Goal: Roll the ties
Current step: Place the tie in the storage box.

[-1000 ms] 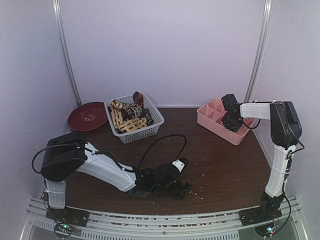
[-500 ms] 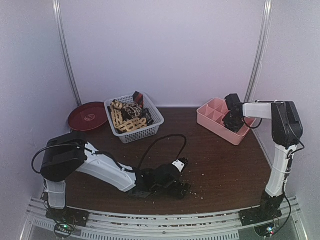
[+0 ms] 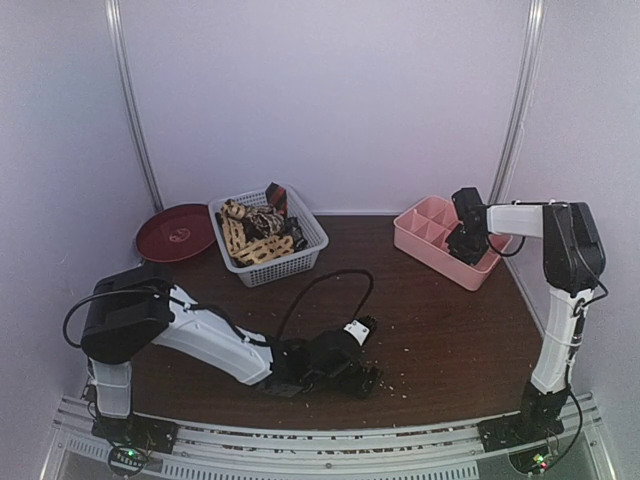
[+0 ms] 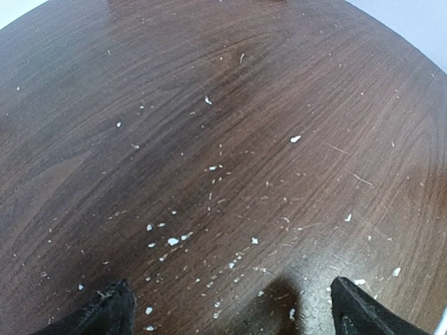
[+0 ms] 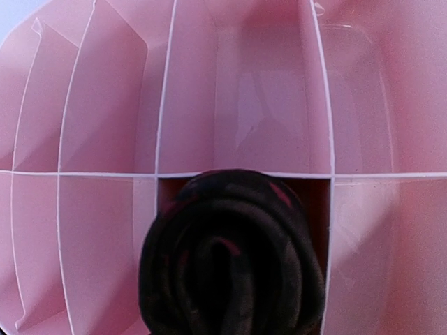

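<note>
Dark wood tabletop (image 3: 440,330), flecked with pale crumbs (image 4: 172,241), fills the lower part of the overhead frame. Lowest there, the left tool (image 4: 234,310) lies close over the bare wood with its jaws spread wide and nothing between them; it has not stirred. Higher up, at the right, the right tool (image 3: 461,243) hangs over the pink divider tray (image 3: 420,240), closed partway around a rolled tie (image 5: 230,262), dark with red flecks. Over the last second it has slid a touch to the right, and the wrist view now sets the roll above a middle compartment. I judge this roll is about to be set down there. At upper left the remaining ties (image 3: 255,238) sit heaped in the white basket (image 3: 300,262), so most of the job looks undone.
</note>
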`<state>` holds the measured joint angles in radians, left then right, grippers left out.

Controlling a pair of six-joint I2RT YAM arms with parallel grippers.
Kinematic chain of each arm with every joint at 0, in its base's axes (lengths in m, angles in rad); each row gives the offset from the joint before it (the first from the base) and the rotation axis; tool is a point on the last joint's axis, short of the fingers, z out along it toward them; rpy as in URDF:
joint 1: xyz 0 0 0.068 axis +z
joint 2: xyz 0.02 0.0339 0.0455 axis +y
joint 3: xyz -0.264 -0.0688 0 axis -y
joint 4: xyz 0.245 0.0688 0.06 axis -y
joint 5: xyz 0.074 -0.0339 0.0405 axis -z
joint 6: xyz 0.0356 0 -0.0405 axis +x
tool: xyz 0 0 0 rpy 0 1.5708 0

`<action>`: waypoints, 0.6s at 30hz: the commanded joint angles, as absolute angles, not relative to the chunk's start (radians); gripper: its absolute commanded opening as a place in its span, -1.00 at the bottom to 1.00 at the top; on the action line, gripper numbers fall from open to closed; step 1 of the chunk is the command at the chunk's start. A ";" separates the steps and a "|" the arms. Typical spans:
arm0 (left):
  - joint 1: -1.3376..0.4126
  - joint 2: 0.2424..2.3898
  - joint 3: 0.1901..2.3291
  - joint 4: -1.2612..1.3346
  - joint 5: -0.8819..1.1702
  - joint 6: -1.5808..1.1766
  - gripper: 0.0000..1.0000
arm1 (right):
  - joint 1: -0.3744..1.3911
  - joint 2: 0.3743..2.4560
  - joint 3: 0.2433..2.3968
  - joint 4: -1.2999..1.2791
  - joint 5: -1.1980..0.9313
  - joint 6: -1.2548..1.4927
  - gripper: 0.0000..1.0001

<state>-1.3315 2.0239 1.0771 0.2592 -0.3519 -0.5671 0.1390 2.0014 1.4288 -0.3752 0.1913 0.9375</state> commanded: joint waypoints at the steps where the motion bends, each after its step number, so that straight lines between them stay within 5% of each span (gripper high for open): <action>1: -1.339 2.017 1.098 0.257 -0.371 -0.575 0.96 | 0.126 2.099 1.397 -0.471 0.220 0.922 -0.43; 13: -1.348 2.018 1.117 0.245 -0.371 -0.576 0.97 | 0.126 2.005 1.221 -0.377 0.212 0.929 -0.42; 18: -1.351 2.016 1.117 0.239 -0.376 -0.581 0.96 | 0.126 2.053 1.321 -0.452 0.223 0.900 -0.30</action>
<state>-1.3437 2.0239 1.0912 0.2337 -0.3603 -0.5690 0.1394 1.9526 1.3312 -0.2592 0.1989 0.9138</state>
